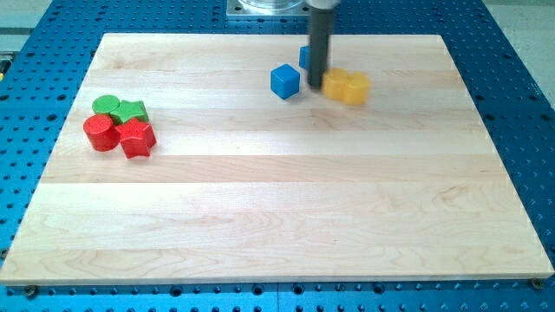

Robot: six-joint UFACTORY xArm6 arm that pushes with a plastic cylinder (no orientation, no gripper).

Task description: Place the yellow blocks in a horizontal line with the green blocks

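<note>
— Where is my tip (316,86) right now?

— Near the view's top, a little right of centre. The dark rod comes straight down onto the wooden board (277,217), and its lower end sits just at the left edge of the yellow blocks (346,87), touching them or very nearly so.

— Is it open, closed, holding something?

— Neither applies: it is a plain rod with no jaws, so it grips nothing. It only stands against the yellow pair.

— How do the yellow ones look?

— Blurred. They read as two pieces pressed side by side, but their shapes cannot be made out.

— And what else is close to the rod?

— A blue cube (284,81) lies just to its left, apart from it by a narrow gap. A second blue block (305,57) sits behind the rod toward the view's top, mostly hidden, so its shape is unclear.

— The green blocks?

— Far over on the view's left, well apart from the yellow pair and slightly lower in the view. A green cylinder (106,106) stands beside a green star-like block (132,110), the two touching.

— Anything with them?

— Directly below them sit a red cylinder (101,133) and a red star-like block (137,138), all four packed into one tight cluster.

— And around the board?

— It rests on a blue perforated table (520,104).
</note>
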